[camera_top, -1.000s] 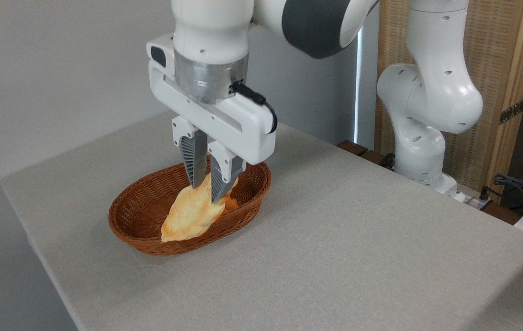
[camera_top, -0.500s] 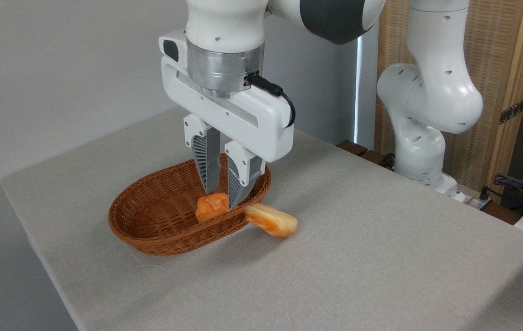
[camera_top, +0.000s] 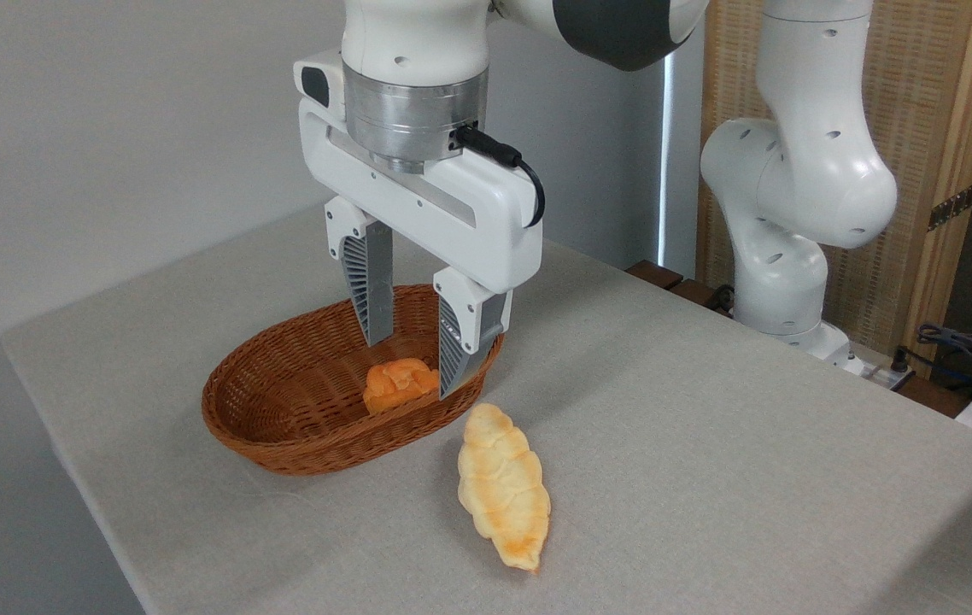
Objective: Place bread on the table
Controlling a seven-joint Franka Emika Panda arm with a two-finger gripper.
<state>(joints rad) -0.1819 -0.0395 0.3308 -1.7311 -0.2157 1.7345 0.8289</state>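
Grey-beige cloth-covered desk [camera_top: 708, 444]: long pale-golden ridged bread [camera_top: 503, 484] laid beside brown wicker basket [camera_top: 281, 418]; pincer [camera_top: 418, 363] spread wide, empty. Placement judged done; retreat required.

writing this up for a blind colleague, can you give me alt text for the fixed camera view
A long pale-golden bread lies on the grey cloth table, just outside a brown wicker basket. The white robot arm's gripper hangs open and empty over the basket, above a small orange bun inside it.
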